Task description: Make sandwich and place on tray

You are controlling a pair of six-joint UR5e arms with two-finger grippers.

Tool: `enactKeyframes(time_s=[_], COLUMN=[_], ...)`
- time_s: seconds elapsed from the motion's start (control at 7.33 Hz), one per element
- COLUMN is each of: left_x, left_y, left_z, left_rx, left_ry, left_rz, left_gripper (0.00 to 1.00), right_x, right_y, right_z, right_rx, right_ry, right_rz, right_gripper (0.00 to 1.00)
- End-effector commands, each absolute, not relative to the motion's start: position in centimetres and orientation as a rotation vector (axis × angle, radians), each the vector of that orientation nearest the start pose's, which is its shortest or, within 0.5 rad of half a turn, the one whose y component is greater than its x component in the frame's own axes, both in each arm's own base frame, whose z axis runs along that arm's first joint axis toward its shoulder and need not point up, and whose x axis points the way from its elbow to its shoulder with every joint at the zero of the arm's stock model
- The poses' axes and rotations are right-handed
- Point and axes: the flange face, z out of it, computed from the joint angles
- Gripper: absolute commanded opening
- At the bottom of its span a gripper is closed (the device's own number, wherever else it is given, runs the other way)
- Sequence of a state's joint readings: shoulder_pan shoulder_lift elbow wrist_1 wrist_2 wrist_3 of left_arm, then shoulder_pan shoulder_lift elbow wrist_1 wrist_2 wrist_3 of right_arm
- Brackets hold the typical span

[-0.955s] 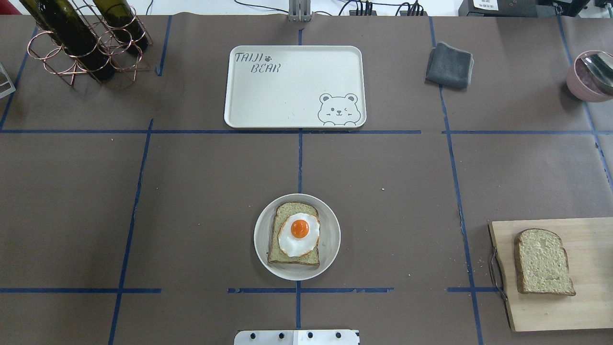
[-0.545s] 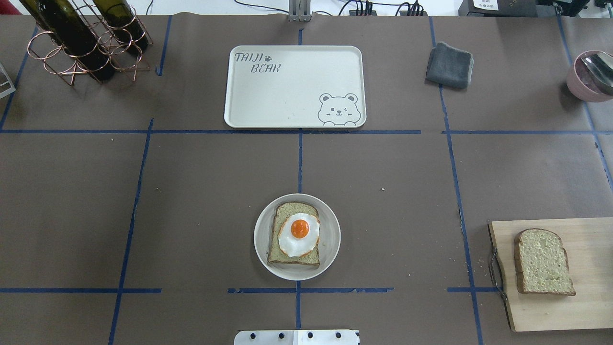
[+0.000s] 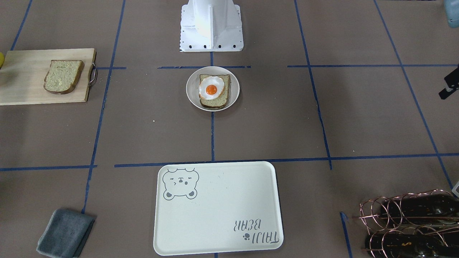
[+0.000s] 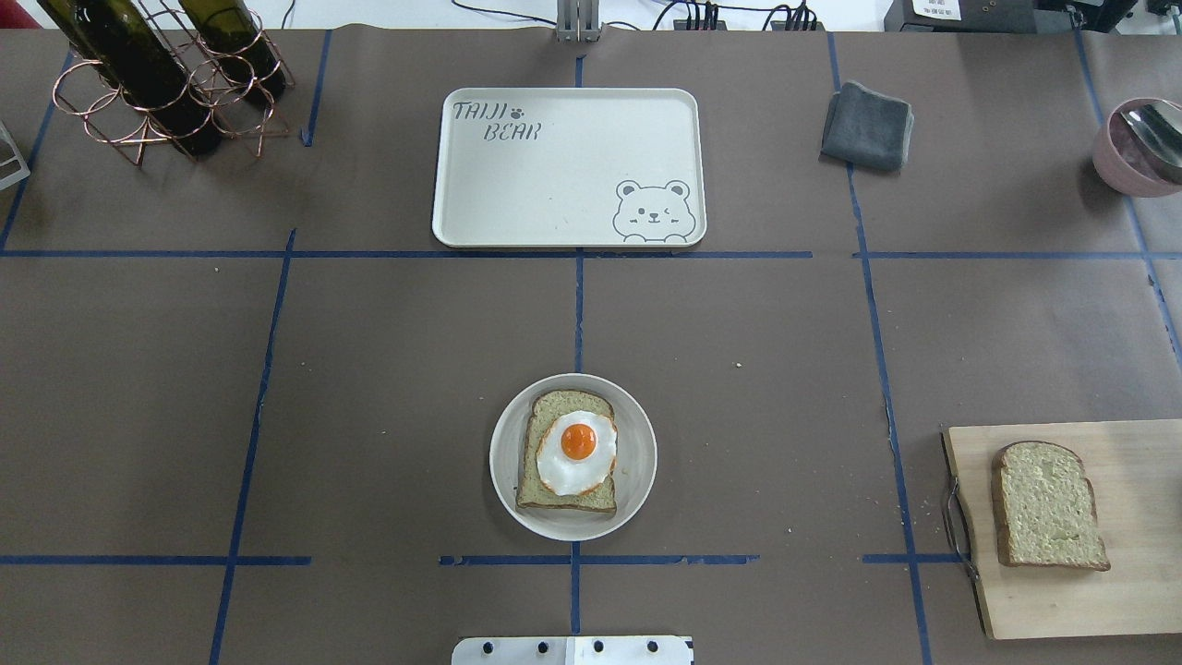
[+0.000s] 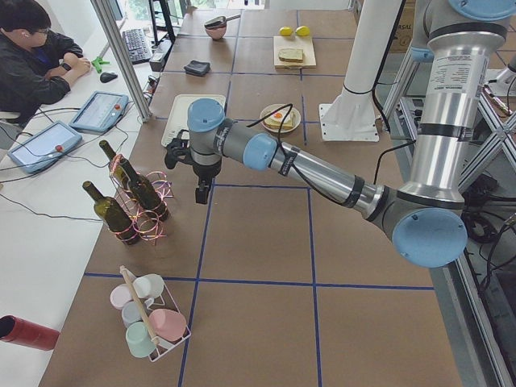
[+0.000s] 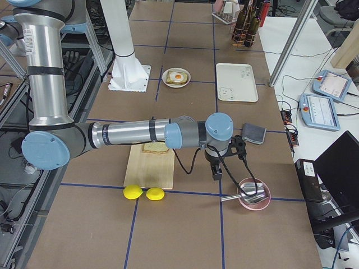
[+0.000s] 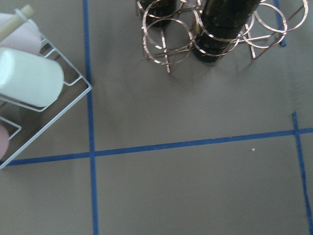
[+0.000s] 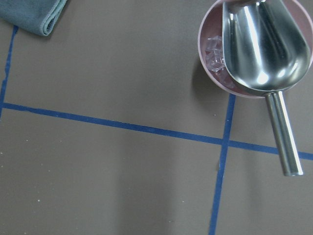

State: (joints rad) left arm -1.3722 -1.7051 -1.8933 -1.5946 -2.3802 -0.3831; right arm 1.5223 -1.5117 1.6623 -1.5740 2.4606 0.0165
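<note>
One bread slice (image 4: 563, 494) lies in a small round white dish (image 4: 637, 462) near the robot base, with the fried egg (image 4: 576, 453) on top. The second bread slice (image 4: 1048, 503) lies on the wooden cutting board (image 4: 1136, 591) at the near right. The cream bear tray (image 4: 554, 185) sits bare at the table's far middle. My left gripper (image 5: 201, 193) hangs over the table near the bottle rack; its edge shows in the front-facing view (image 3: 449, 86). My right gripper (image 6: 216, 171) hangs between the board and the pink bowl. I cannot tell whether either is open or shut.
A copper rack with wine bottles (image 4: 157, 74) stands far left. A grey cloth (image 4: 866, 125) and a pink bowl with a metal scoop (image 4: 1140, 148) are far right. Two lemons (image 6: 143, 193) lie beside the board. A wire cup holder (image 5: 149, 318) stands at the left end.
</note>
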Motion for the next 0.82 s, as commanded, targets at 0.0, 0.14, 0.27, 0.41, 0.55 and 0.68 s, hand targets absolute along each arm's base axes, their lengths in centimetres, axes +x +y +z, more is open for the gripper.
enactKeyframes(time_s=[0.0,0.14,0.27,0.41,0.55,0.68], left_x=[12.9,16.7,20.5,24.0,26.2,28.5], left_y=[-53.3,-52.3,-51.1,-49.7,-48.4,-47.0], left_z=[36.7,33.9,31.2,29.4,28.5,27.9], left_rx=[0.166,0.127,0.110,0.078,0.062,0.023], left_ry=[0.967,1.001,1.013,1.015,1.061,1.094], left_rz=[-0.020,-0.030,-0.039,-0.106,-0.125,-0.153], left_gripper=[1.00,1.00,1.00,1.00,1.00,1.00], right_x=[-2.4,-5.7,-7.9,-9.2,-9.3,-9.8], right_y=[-52.1,-51.4,-50.0,-46.5,-44.3,-43.2], right_z=[54.3,51.4,48.5,49.3,51.1,51.7], right_rx=[0.023,-0.022,0.022,0.010,0.028,0.033], right_ry=[-0.919,-0.917,-0.870,-0.871,-0.894,-0.911], right_rz=[-0.021,0.044,0.053,0.055,0.066,0.076], right_gripper=[1.00,1.00,1.00,1.00,0.99,0.98])
